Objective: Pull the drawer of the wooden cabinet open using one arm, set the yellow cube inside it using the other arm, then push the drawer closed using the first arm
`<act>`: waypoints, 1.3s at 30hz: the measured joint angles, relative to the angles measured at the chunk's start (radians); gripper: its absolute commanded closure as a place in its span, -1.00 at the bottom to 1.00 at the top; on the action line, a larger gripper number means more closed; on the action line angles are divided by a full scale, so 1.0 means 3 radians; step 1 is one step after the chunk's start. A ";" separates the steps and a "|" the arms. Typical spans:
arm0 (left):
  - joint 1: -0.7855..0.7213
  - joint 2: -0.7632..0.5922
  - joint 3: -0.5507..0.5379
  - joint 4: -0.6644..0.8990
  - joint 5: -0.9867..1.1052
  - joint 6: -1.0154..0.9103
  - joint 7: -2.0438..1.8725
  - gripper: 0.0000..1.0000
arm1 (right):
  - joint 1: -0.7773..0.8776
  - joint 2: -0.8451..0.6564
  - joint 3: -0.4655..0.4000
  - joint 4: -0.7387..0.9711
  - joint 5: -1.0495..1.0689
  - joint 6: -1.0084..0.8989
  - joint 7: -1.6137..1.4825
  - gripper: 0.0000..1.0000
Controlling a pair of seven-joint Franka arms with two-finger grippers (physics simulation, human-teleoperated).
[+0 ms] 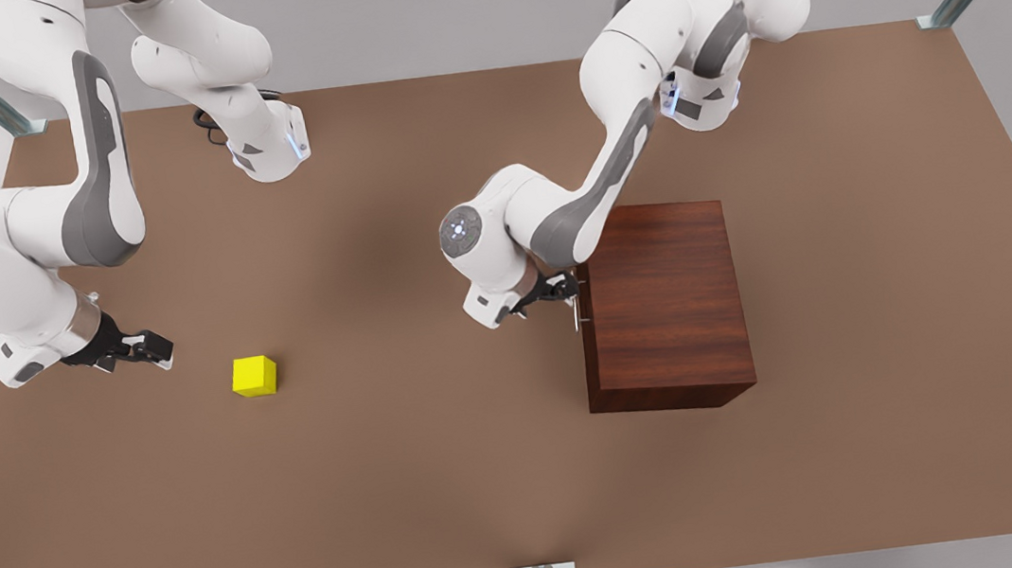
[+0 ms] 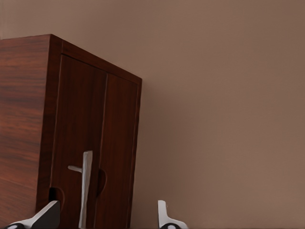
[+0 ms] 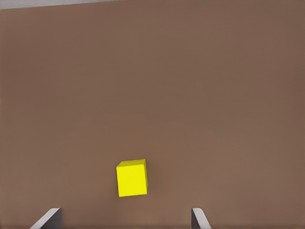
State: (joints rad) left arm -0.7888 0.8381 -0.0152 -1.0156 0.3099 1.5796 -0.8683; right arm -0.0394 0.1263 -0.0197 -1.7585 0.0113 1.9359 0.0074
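The wooden cabinet (image 1: 666, 304) stands on the brown worktop (image 1: 490, 476), toward the front view's right of the middle and well in from every edge. Its drawer (image 2: 93, 157) is shut, the front panel flush with the cabinet face that looks toward the front view's left. A slim silver bar handle (image 1: 575, 311) stands off that panel on short posts.

The left gripper (image 1: 564, 289) is at the drawer front, with its jaws spread wide. In the left wrist view the handle (image 2: 85, 183) lies between the two fingertips (image 2: 164, 217), nearer one of them, and nothing is gripped yet. The bar looks stiff and smooth, so it could slip; a grip across its middle would probably keep the pull straight. The cabinet looks heavy enough to stay put. Bare worktop lies on the side the panel faces, leaving room for the drawer to slide out.

The yellow cube (image 1: 254, 375) rests flat on the worktop toward the front view's left, well apart from the cabinet and from all edges. It looks rigid, light and plain-faced, and any two opposite faces should serve for a pinch. The right gripper (image 1: 144, 349) hovers near it on the side away from the cabinet, its jaws wide and holding nothing; this arm waits. In the right wrist view the cube (image 3: 131, 178) sits ahead of the fingertips (image 3: 198, 218). The worktop between cube and cabinet is bare, giving open room for the carry.
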 measured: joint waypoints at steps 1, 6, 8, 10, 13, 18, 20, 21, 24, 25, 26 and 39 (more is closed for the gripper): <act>-0.0010 0.0024 0.0001 -0.0003 0.0040 -0.0006 -0.0051 -1.00 | 0.0001 0.0004 0.0002 0.0000 0.0000 0.0000 0.0000 -1.00; -0.0056 0.0128 0.0004 -0.0010 0.0225 -0.0026 -0.0280 -1.00 | 0.0005 0.0009 0.0005 0.0000 0.0000 0.0001 0.0002 -1.00; -0.0085 0.0131 0.0004 -0.0069 0.0310 -0.0030 -0.0358 -1.00 | 0.0004 0.0011 0.0005 0.0000 0.0000 0.0001 0.0003 -1.00; -0.0101 0.0134 0.0004 -0.0097 0.0372 -0.0033 -0.0429 -1.00 | 0.0003 0.0011 0.0005 0.0000 0.0000 0.0001 0.0003 -1.00; -0.0109 0.0136 0.0004 -0.0171 0.0469 -0.0036 -0.0520 -1.00 | 0.0003 0.0011 0.0005 0.0000 0.0000 0.0001 0.0004 -1.00; -0.0111 0.0147 0.0004 -0.0242 0.0558 -0.0023 -0.0643 -1.00 | 0.0003 0.0011 0.0009 -0.0002 -0.0001 0.0001 0.0005 -1.00; -0.0111 0.0162 0.0004 -0.0245 0.0583 -0.0016 -0.0684 -1.00 | 0.0005 0.0012 0.0010 -0.0003 -0.0003 0.0001 0.0005 -1.00; -0.0111 0.0170 0.0004 -0.0244 0.0590 -0.0014 -0.0702 -1.00 | 0.0004 0.0012 0.0010 -0.0002 -0.0003 0.0001 0.0005 -1.00; -0.0115 0.0196 0.0003 -0.0241 0.0596 0.0004 -0.0757 -1.00 | 0.0004 0.0012 0.0010 -0.0001 -0.0004 0.0001 0.0005 -1.00; -0.0115 0.0199 0.0001 -0.0238 0.0594 0.0017 -0.0775 -1.00 | 0.0003 0.0012 0.0010 0.0000 -0.0005 0.0001 0.0006 -1.00; -0.0115 0.0200 -0.0004 -0.0232 0.0591 0.0031 -0.0792 -1.00 | 0.0003 0.0012 0.0010 0.0000 -0.0005 0.0001 0.0006 -1.00; -0.0116 0.0199 -0.0071 -0.0121 0.0519 0.0160 -0.0944 -1.00 | 0.0004 0.0016 0.0010 0.0000 -0.0047 0.0002 0.0007 -1.00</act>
State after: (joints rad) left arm -0.8236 0.8979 -0.0364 -1.0518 0.4656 1.6276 -1.1514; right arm -0.0382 0.1312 -0.0167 -1.7584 -0.0029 1.9366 0.0094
